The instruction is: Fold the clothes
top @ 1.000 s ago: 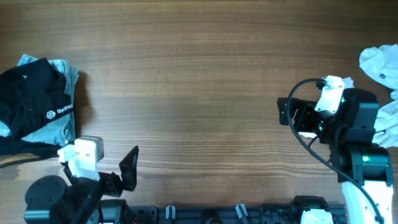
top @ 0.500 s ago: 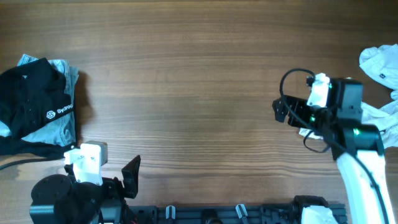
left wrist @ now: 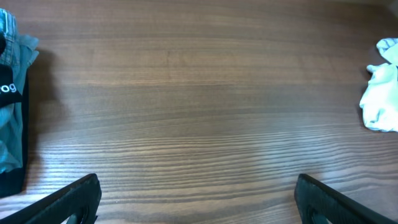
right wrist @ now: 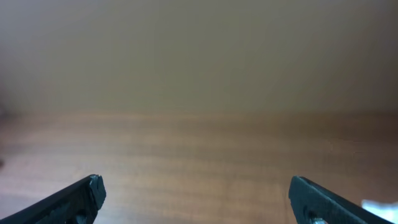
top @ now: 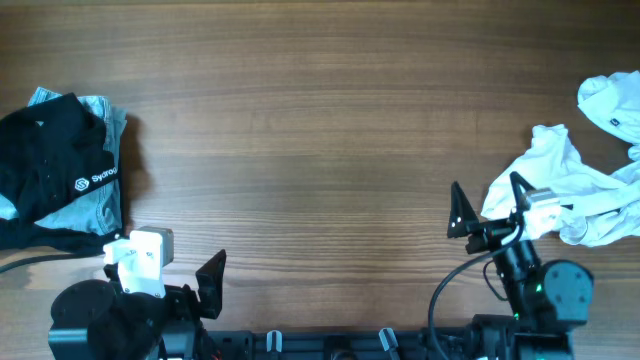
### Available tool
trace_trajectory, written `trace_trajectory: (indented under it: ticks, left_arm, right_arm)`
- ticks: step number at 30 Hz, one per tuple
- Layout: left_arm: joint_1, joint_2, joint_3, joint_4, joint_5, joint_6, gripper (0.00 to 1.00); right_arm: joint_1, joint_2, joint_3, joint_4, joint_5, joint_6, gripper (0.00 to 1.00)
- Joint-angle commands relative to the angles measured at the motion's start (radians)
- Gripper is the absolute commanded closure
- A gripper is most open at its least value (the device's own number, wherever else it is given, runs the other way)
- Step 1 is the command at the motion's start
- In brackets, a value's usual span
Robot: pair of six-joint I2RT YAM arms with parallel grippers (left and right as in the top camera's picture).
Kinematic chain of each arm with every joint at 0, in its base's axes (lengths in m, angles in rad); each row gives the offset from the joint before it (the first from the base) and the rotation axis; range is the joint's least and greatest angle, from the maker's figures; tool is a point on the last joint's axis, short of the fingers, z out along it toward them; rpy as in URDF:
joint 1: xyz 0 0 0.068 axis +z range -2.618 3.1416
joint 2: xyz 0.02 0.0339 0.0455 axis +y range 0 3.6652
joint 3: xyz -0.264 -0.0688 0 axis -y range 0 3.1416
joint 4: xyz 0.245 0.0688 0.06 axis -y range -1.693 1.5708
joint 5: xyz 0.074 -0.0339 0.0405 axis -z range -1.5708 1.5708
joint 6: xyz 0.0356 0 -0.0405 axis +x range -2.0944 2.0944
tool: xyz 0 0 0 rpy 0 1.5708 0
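Note:
A crumpled white garment (top: 570, 195) lies at the table's right side; its edge shows in the left wrist view (left wrist: 379, 102). A second white garment (top: 612, 105) lies at the far right edge. A black garment with white print (top: 50, 175) lies on a light blue garment (top: 100, 205) at the left edge, also in the left wrist view (left wrist: 9, 118). My left gripper (top: 205, 280) is open and empty at the front left (left wrist: 199, 199). My right gripper (top: 485, 215) is open and empty, just left of the white garment (right wrist: 196, 199).
Bare wooden table top (top: 310, 150) spans the middle between the two clothes piles. The arm bases stand along the front edge. The right wrist view shows bare wood (right wrist: 199, 162), a plain wall and a bit of white garment.
My right arm has pulled back toward the front edge, uncovering the crumpled white garment. The left arm has barely moved.

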Motion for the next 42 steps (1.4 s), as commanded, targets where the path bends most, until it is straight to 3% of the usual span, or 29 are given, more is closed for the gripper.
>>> trace_trajectory:
  ticks: [1, 5, 8, 12, 16, 22, 28, 42]
  left_arm:
    - [-0.005, -0.005, -0.003, 0.003, -0.009, 0.012, 0.00]
    - [-0.005, -0.005, -0.003, 0.003, -0.009, 0.013, 0.00]
    - [-0.005, -0.005, -0.003, 0.003, -0.009, 0.013, 0.00]
    - [-0.005, -0.005, -0.003, 0.003, -0.009, 0.013, 0.00]
    - [-0.005, -0.005, -0.003, 0.003, -0.009, 0.013, 0.00]
    - [-0.005, -0.005, -0.003, 0.003, -0.009, 0.013, 0.00]
    - [-0.005, -0.005, -0.003, 0.003, -0.009, 0.012, 0.00]
    - [-0.005, -0.005, -0.003, 0.003, -0.009, 0.013, 0.00]
  right_arm:
    - [0.003, -0.118, -0.126, 0.140, -0.016, 0.018, 0.00]
    - [0.003, -0.120, -0.279, 0.351, 0.013, 0.010, 0.00]
    - [0.005, -0.120, -0.275, 0.222, 0.024, -0.108, 0.00]
    - [0.027, -0.119, -0.275, 0.210, 0.036, -0.220, 0.00]
    - [0.025, -0.088, -0.275, 0.212, 0.014, -0.139, 0.00]
    - [0.025, -0.051, -0.275, 0.212, 0.034, -0.147, 0.00]
    - [0.103, -0.120, -0.275, 0.206, 0.054, -0.325, 0.00]
    - [0.101, -0.119, -0.275, 0.209, 0.044, -0.325, 0.00]
